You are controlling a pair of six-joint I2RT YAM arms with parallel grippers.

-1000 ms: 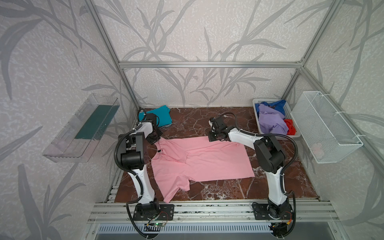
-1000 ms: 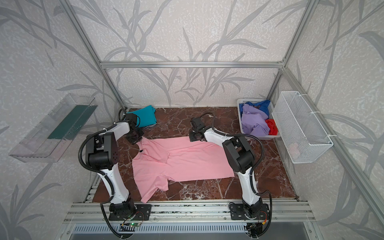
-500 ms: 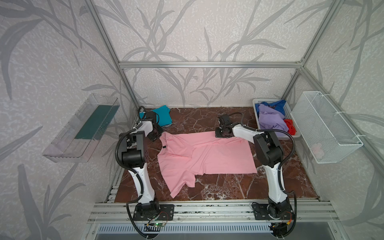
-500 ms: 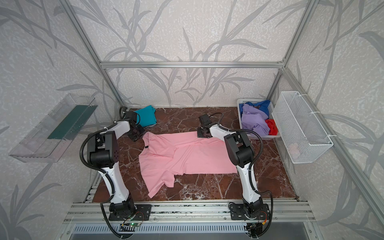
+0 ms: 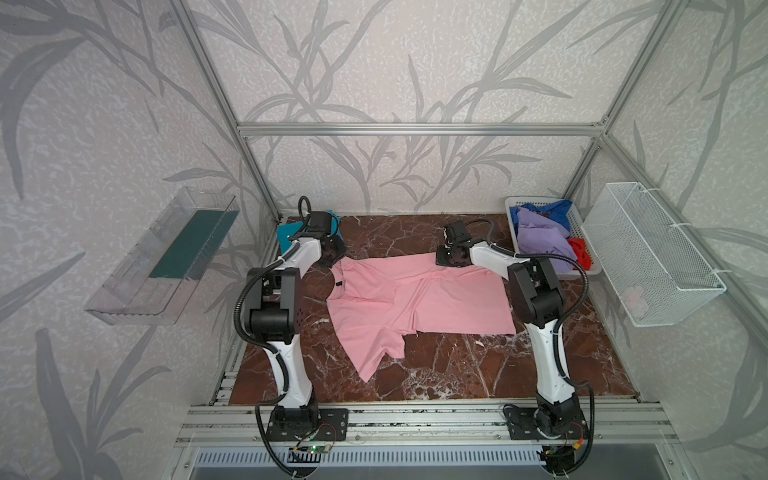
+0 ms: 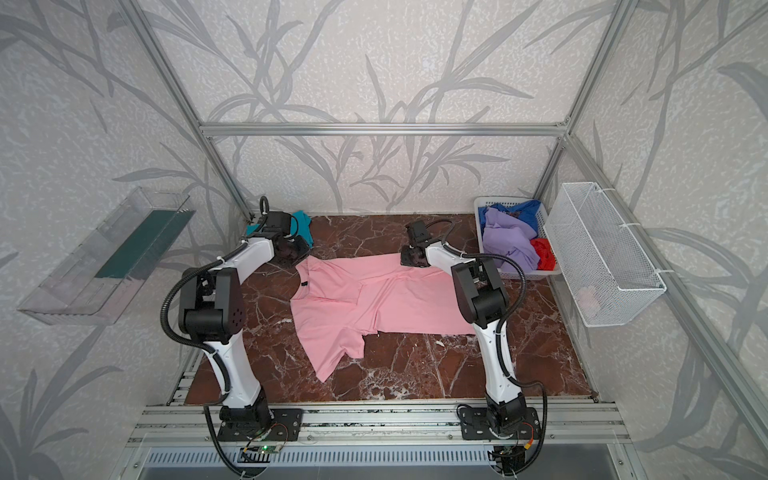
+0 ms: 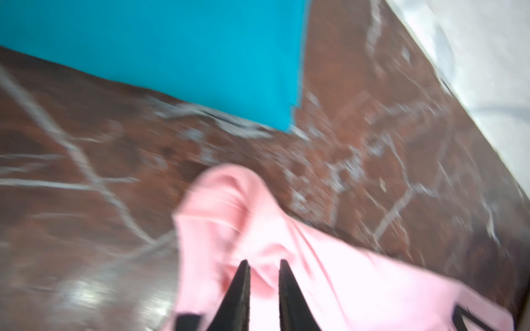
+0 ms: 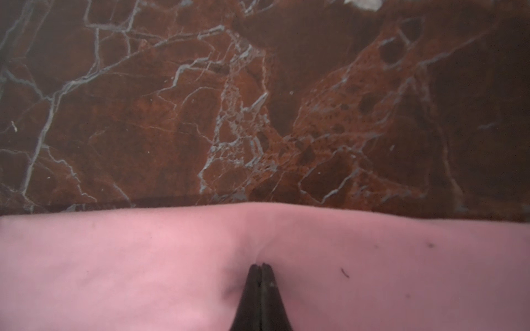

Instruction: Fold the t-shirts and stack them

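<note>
Both top views, hidden: you cannot see either gripper's fingertips. The left gripper (image 5: 336,258) sits at the collar corner of the pink t-shirt (image 5: 415,299) and the right gripper (image 5: 448,262) at its upper edge. Each is masked by its own wrist housing.
Both top views, pink t-shirt: creased and spread at mid-frame, one sleeve pointing to the lower left.
Both top views, teal t-shirt (image 6: 302,222): upper left of the tabletop, largely covered by the left arm (image 6: 253,257).
Both top views, basket (image 5: 510,204): at upper right. It holds the lavender t-shirt (image 5: 536,237), blue t-shirt (image 5: 557,208) and red t-shirt (image 5: 579,251) in a heap, and you cannot make out their outlines.
Both top views, surface and room: red-brown veined marble tabletop (image 5: 457,365), leaf-patterned walls (image 5: 395,62), aluminium posts (image 5: 415,129). A clear tray (image 5: 166,257) hangs at left and a wire basket (image 5: 648,257) at right.
Left wrist view, blur: the whole frame is smeared.
Left wrist view, left gripper (image 7: 263,262): at lower centre, jaws parted by a narrow gap. A bunched fold of the pink t-shirt (image 7: 344,272) lies just beyond the tips, and you cannot tell whether they touch it.
Left wrist view, teal t-shirt (image 7: 172,51): upper left, cut off by the frame edge.
Right wrist view, right gripper (image 8: 261,265): at lower centre, jaws pressed together, pinching the pink t-shirt (image 8: 114,258), which puckers at the tips.
Right wrist view, surface: cloth fills the lower third, with the tabletop (image 8: 258,100) above it.
</note>
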